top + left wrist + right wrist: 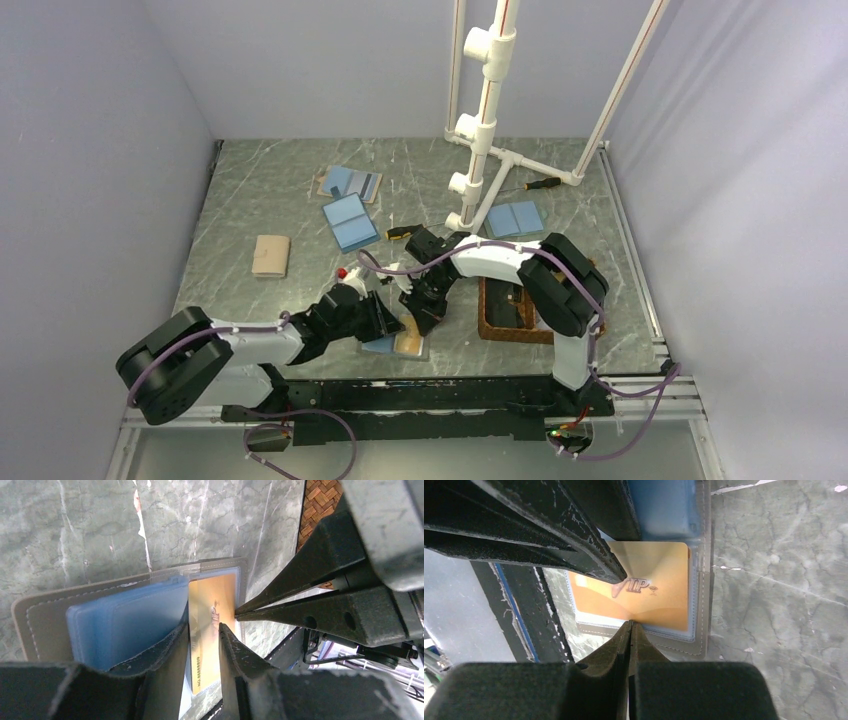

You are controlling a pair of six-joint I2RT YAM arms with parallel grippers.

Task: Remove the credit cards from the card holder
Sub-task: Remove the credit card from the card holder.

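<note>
The card holder (383,347) lies open near the table's front edge, with a taupe border (45,625) and blue sleeves. A gold credit card (214,600) sits in its clear end sleeve, also in the right wrist view (664,600). My left gripper (204,625) is slightly open; its fingers press down on the holder, one on the blue leaf and one on the gold card. My right gripper (630,624) is shut, with its tips pinched on the gold card's outer edge. Both grippers meet over the holder in the top view, left (385,320) and right (425,312).
A brown wicker tray (500,325) stands just right of the holder. Further back lie other open blue holders (350,222) (515,218) (350,183) and a closed tan one (270,255). A white pipe frame (485,110) rises behind.
</note>
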